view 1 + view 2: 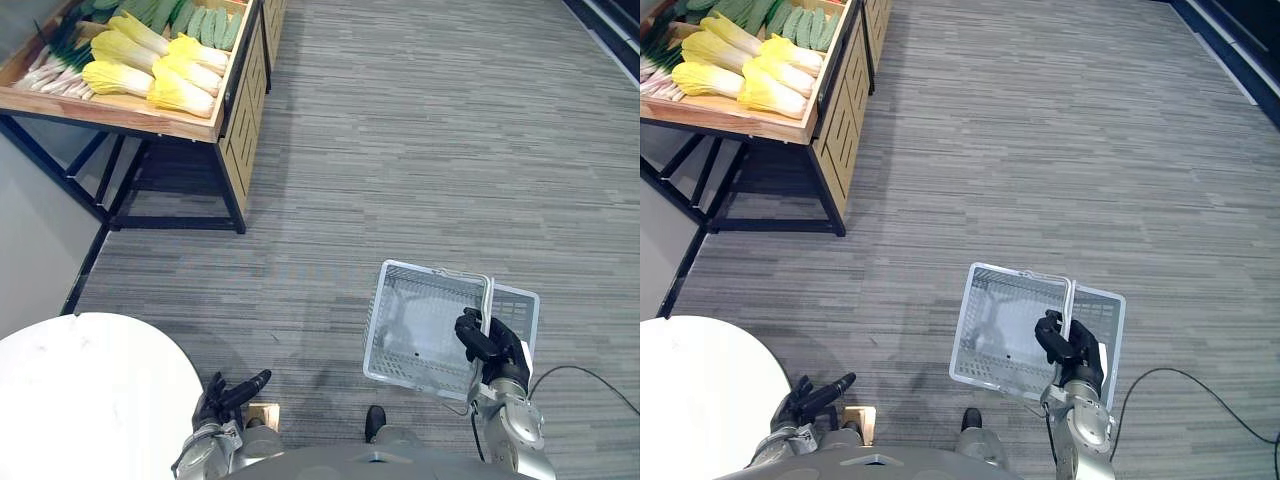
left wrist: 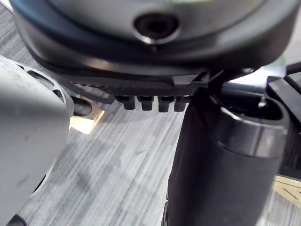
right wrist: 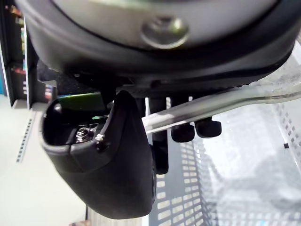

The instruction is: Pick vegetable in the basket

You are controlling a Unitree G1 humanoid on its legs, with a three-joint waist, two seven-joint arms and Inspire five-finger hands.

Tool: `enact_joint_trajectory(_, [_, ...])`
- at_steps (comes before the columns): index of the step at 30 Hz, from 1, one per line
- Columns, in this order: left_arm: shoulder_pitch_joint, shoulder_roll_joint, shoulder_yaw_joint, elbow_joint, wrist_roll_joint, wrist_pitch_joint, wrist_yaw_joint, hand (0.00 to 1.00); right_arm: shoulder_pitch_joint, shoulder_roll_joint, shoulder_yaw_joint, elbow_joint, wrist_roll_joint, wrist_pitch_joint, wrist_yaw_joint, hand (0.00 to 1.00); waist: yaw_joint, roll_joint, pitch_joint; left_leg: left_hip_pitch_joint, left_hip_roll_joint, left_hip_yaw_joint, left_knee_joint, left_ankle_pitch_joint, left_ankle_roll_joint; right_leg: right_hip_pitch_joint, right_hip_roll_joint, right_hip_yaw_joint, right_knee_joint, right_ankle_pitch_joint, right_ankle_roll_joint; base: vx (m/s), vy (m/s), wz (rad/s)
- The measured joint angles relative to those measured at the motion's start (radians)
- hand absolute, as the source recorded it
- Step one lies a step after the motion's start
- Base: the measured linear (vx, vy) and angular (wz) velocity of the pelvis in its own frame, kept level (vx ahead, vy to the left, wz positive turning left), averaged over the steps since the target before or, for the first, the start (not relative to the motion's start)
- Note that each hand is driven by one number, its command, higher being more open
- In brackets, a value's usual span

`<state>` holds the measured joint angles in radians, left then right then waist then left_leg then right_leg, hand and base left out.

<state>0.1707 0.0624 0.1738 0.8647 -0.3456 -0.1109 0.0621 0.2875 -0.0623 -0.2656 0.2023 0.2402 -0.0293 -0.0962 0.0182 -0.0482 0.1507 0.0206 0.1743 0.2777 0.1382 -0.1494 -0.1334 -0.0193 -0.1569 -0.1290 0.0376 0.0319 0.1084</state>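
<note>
Right hand (image 1: 490, 345) raised, fingers curled round basket handle (image 1: 488, 298) (thumb too), left hand (image 1: 228, 393) low, fingers relaxed

Legible text, labels, brands, numbers, signs: none that we can read. We make out no print on the basket (image 1: 430, 270), the wooden stand (image 1: 238, 115) or the white round table (image 1: 90, 390).
</note>
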Motion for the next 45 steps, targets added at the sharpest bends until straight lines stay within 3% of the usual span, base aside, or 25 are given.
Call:
enact_joint_trajectory(4, [0.012, 0.004, -0.001, 0.002, 0.0, 0.0, -0.001, 1.0, 0.008, 0.0, 0.005, 0.005, -0.001, 0.004, -0.003, 0.0, 0.003, -0.015, -0.001, -0.049, -0.011, -0.006, 0.09, -0.05, 0.009, -0.026, -0.022, 0.017, 0.019, -0.009, 0.006, -0.15, 0.053, -0.08])
enact_joint_trajectory(5, [0.013, 0.006, 0.004, -0.003, -0.001, 0.0, -0.001, 1.0, 0.011, 0.0, 0.003, 0.005, -0.001, 0.004, -0.003, 0.0, 0.002, -0.028, 0.005, -0.067, -0.023, -0.024, 0.133, -0.075, 0.016, -0.047, -0.035, 0.02, 0.07, -0.047, 0.018, -0.11, 0.099, 0.06])
enact_joint_trajectory(7, [0.017, 0.013, 0.005, -0.004, -0.001, 0.001, -0.001, 1.0, 0.016, 0.0, -0.002, 0.005, -0.004, 0.006, -0.005, 0.0, -0.008, -0.028, 0.011, -0.094, -0.029, -0.06, 0.228, -0.13, 0.035, -0.062, -0.053, 0.016, 0.166, -0.099, 0.024, -0.08, 0.131, 0.22])
enact_joint_trajectory(9, [0.026, 0.029, 0.005, -0.004, 0.002, 0.001, 0.0, 1.0, 0.021, 0.002, 0.0, 0.005, -0.01, 0.016, -0.003, 0.0, -0.02, -0.028, 0.014, -0.104, -0.028, -0.087, 0.326, -0.198, 0.046, -0.061, -0.067, 0.009, 0.254, -0.147, -0.011, -0.03, 0.166, 0.25])
enact_joint_trajectory(11, [0.033, 0.044, 0.008, -0.004, 0.003, 0.001, 0.0, 1.0, 0.021, 0.002, 0.001, 0.005, -0.015, 0.017, -0.002, 0.0, -0.021, -0.032, 0.017, -0.106, -0.026, -0.092, 0.362, -0.226, 0.053, -0.062, -0.071, 0.008, 0.297, -0.162, -0.036, 0.03, 0.131, 0.09])
enact_joint_trajectory(13, [0.039, 0.059, 0.011, -0.004, 0.004, 0.003, 0.001, 1.0, 0.016, 0.004, 0.001, 0.005, -0.029, 0.017, -0.002, 0.0, -0.022, -0.045, 0.03, -0.099, -0.022, -0.103, 0.38, -0.248, 0.067, -0.075, -0.086, -0.008, 0.373, -0.157, -0.041, 0.07, 0.11, 0.13])
enact_joint_trajectory(14, [0.038, 0.063, 0.011, -0.002, 0.004, 0.006, 0.001, 1.0, 0.014, 0.004, 0.001, 0.005, -0.03, 0.018, -0.001, 0.0, -0.027, -0.03, 0.051, -0.082, -0.012, -0.117, 0.38, -0.254, 0.08, -0.114, -0.084, -0.013, 0.467, -0.141, -0.104, 0.03, 0.118, 0.2])
enact_joint_trajectory(16, [0.049, 0.06, 0.009, 0.001, 0.004, 0.007, 0.002, 1.0, 0.014, 0.012, 0.001, 0.006, -0.03, 0.025, 0.0, 0.0, -0.022, -0.018, 0.055, -0.056, 0.013, -0.125, 0.366, -0.265, 0.075, -0.143, -0.058, -0.019, 0.45, -0.17, -0.094, 0.07, 0.041, 0.13])
enact_joint_trajectory(19, [0.054, 0.072, 0.01, 0.026, 0.004, 0.008, 0.003, 1.0, 0.001, 0.02, 0.003, 0.012, -0.03, 0.026, 0.001, 0.0, -0.021, -0.008, 0.063, -0.001, 0.05, -0.133, 0.341, -0.283, 0.051, -0.223, 0.004, -0.021, 0.323, -0.13, -0.044, 0.23, -0.163, 0.16])
enact_joint_trajectory(20, [0.055, 0.072, 0.01, 0.031, 0.004, 0.009, 0.005, 1.0, 0.001, 0.02, 0.003, 0.013, -0.03, 0.026, 0.001, 0.0, -0.022, -0.008, 0.066, 0.03, 0.054, -0.133, 0.323, -0.286, 0.031, -0.235, 0.014, -0.021, 0.253, -0.099, -0.018, 0.27, -0.254, 0.25])
enact_joint_trajectory(21, [0.059, 0.08, 0.012, 0.031, 0.004, 0.009, 0.007, 1.0, 0.0, 0.019, 0.006, 0.02, -0.029, 0.026, 0.001, 0.0, -0.024, -0.023, 0.072, 0.071, 0.044, -0.139, 0.298, -0.29, 0.002, -0.232, 0.019, -0.008, 0.171, 0.032, -0.009, 0.28, -0.273, 0.36])
enact_joint_trajectory(22, [0.058, 0.081, 0.019, 0.035, 0.004, 0.01, 0.008, 1.0, 0.0, 0.014, 0.005, 0.023, -0.029, 0.026, -0.001, 0.0, -0.029, -0.027, 0.07, 0.088, 0.044, -0.151, 0.285, -0.294, -0.01, -0.215, 0.019, -0.005, 0.172, 0.097, -0.014, 0.22, -0.194, 0.27])
enact_joint_trajectory(23, [0.041, 0.055, 0.021, 0.048, 0.004, 0.014, 0.013, 1.0, -0.02, -0.009, 0.004, 0.042, -0.029, 0.026, -0.003, 0.0, -0.022, 0.013, 0.075, 0.11, 0.065, -0.175, 0.256, -0.287, -0.018, -0.208, 0.044, -0.031, 0.196, 0.08, -0.027, 0.28, -0.172, 0.08])
enact_joint_trajectory(24, [0.023, 0.038, 0.02, 0.044, 0.009, 0.012, 0.005, 1.0, -0.052, -0.021, 0.003, 0.042, -0.029, 0.027, -0.001, 0.0, -0.023, 0.029, 0.08, 0.133, 0.062, -0.181, 0.182, -0.24, -0.035, -0.265, 0.04, -0.028, 0.296, 0.016, -0.052, 0.27, -0.148, -0.03])
enact_joint_trajectory(28, [-0.005, 0.023, 0.019, 0.038, 0.042, 0.004, 0.001, 1.0, -0.069, -0.021, 0.008, 0.035, -0.029, 0.027, 0.008, 0.0, -0.041, 0.041, 0.085, 0.216, 0.069, -0.212, 0.047, -0.155, -0.054, -0.293, 0.026, -0.054, 0.454, -0.114, -0.073, 0.26, -0.215, 0.25])
enact_joint_trajectory(32, [-0.012, 0.021, 0.028, 0.05, 0.041, 0.0, 0.004, 1.0, -0.053, -0.021, 0.005, -0.01, -0.029, 0.027, 0.019, 0.0, -0.057, 0.038, 0.081, 0.199, 0.097, -0.265, 0.072, -0.162, -0.066, -0.324, 0.02, -0.094, 0.574, -0.256, -0.075, 0.15, -0.19, 0.3])
enact_joint_trajectory(33, [-0.012, 0.021, 0.029, 0.059, 0.041, 0.001, 0.006, 1.0, -0.05, -0.021, 0.005, -0.011, -0.029, 0.027, 0.019, 0.0, -0.06, 0.039, 0.079, 0.187, 0.104, -0.274, 0.094, -0.162, -0.066, -0.322, 0.022, -0.102, 0.577, -0.269, -0.075, 0.16, -0.174, 0.23])
enact_joint_trajectory(35, [-0.004, 0.012, 0.029, 0.092, 0.041, 0.003, 0.017, 1.0, -0.032, -0.021, 0.004, -0.011, -0.028, 0.028, 0.02, 0.0, -0.066, 0.056, 0.064, 0.102, 0.138, -0.309, 0.267, -0.139, -0.091, -0.289, 0.049, -0.139, 0.559, -0.296, -0.094, 0.18, -0.205, 0.19])
enact_joint_trajectory(37, [-0.004, 0.017, 0.037, 0.101, 0.032, 0.006, 0.021, 1.0, -0.009, -0.021, 0.01, -0.011, -0.026, 0.03, 0.023, 0.0, -0.063, 0.059, 0.063, 0.026, 0.169, -0.301, 0.466, -0.047, -0.086, -0.223, 0.077, -0.144, 0.512, -0.303, -0.107, 0.22, -0.217, -0.01])
enact_joint_trajectory(38, [0.007, 0.018, 0.04, 0.101, 0.032, 0.006, 0.025, 1.0, 0.005, -0.021, 0.014, -0.011, -0.026, 0.03, 0.025, 0.0, -0.059, 0.061, 0.062, -0.016, 0.199, -0.273, 0.583, 0.067, -0.058, -0.158, 0.105, -0.142, 0.46, -0.3, -0.118, 0.29, -0.258, -0.21])
enact_joint_trajectory(39, [0.025, 0.017, 0.04, 0.101, 0.032, 0.006, 0.025, 1.0, 0.018, -0.022, 0.014, -0.011, -0.026, 0.03, 0.025, 0.0, -0.049, 0.058, 0.06, -0.045, 0.225, -0.244, 0.675, 0.117, -0.02, -0.105, 0.125, -0.136, 0.406, -0.293, -0.131, 0.26, -0.227, -0.25])
enact_joint_trajectory(40, [0.031, 0.015, 0.04, 0.1, 0.026, 0.006, 0.023, 1.0, 0.022, -0.026, 0.013, -0.011, -0.026, 0.03, 0.023, 0.0, -0.047, 0.058, 0.059, -0.07, 0.235, -0.224, 0.737, 0.093, -0.003, -0.074, 0.138, -0.133, 0.371, -0.286, -0.14, 0.28, -0.169, -0.3])
enact_joint_trajectory(41, [0.033, 0.015, 0.038, 0.098, 0.017, 0.006, 0.018, 1.0, 0.021, -0.03, 0.012, -0.011, -0.025, 0.03, 0.013, 0.0, -0.044, 0.062, 0.057, -0.11, 0.233, -0.183, 0.824, 0.024, 0.016, -0.018, 0.151, -0.119, 0.312, -0.27, -0.152, 0.3, -0.114, -0.35])
enact_joint_trajectory(43, [0.033, 0.014, 0.038, 0.088, -0.002, 0.005, 0.016, 1.0, 0.022, -0.039, 0.013, -0.02, -0.018, 0.03, 0.005, 0.0, -0.039, 0.056, 0.06, -0.163, 0.174, -0.117, 0.835, -0.056, 0.024, 0.077, 0.153, -0.087, 0.223, -0.253, -0.149, 0.31, -0.069, -0.38])
enact_joint_trajectory(45, [0.034, 0.009, 0.037, 0.066, -0.003, 0.003, 0.01, 1.0, 0.022, -0.049, 0.013, -0.02, -0.018, 0.03, 0.004, 0.0, -0.011, 0.051, 0.061, -0.217, 0.098, -0.109, 0.733, -0.102, 0.034, 0.141, 0.143, -0.049, 0.178, -0.249, -0.147, 0.32, 0.01, -0.52])
